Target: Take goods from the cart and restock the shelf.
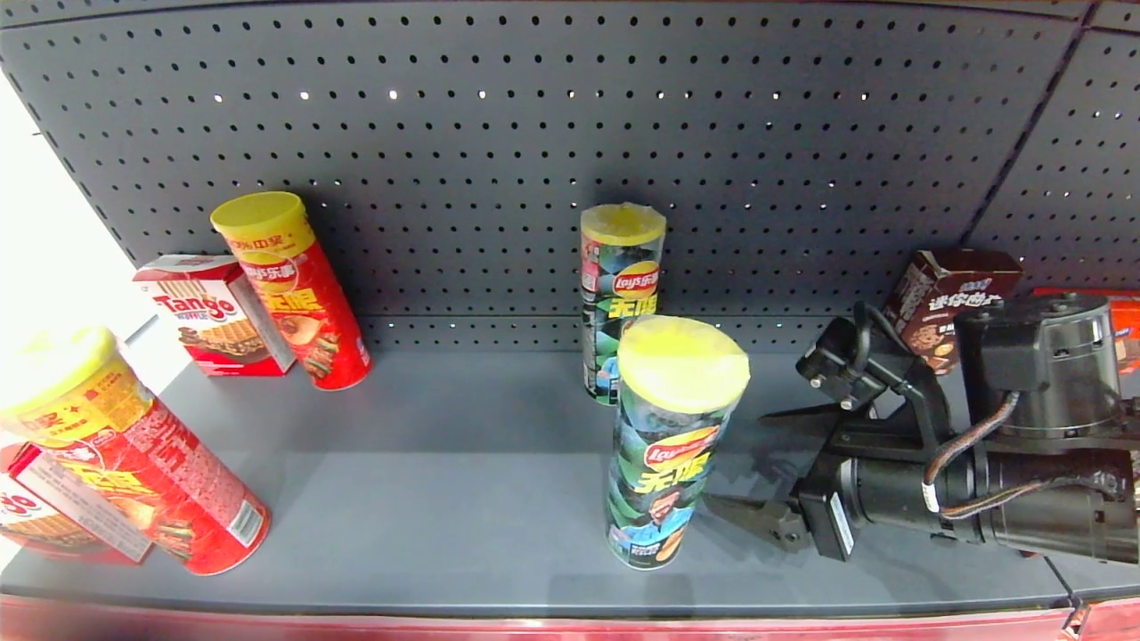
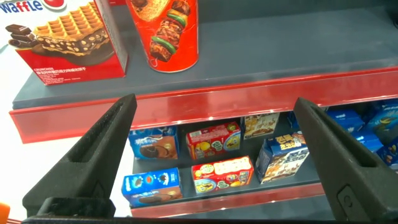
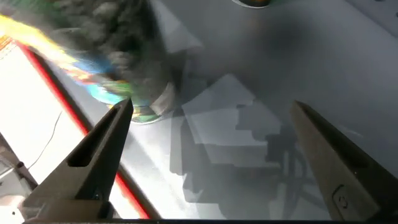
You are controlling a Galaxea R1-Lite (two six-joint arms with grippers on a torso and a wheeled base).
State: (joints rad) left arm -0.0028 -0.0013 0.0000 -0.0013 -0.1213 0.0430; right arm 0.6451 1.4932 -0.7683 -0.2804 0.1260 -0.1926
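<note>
- I see my right gripper lying level, turned on its side, jaws spread wide.
- Behind the claw, my right arm runs back horizontally.
- My left gripper gapes wide too.

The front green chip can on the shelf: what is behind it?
Behind the front green can a second green can stands upright, close to the pegboard wall. The front can hides part of its lower body.

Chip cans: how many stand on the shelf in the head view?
4: red can back left, second red can front left, green can back centre, second green can before it. Others may be hidden.
</note>
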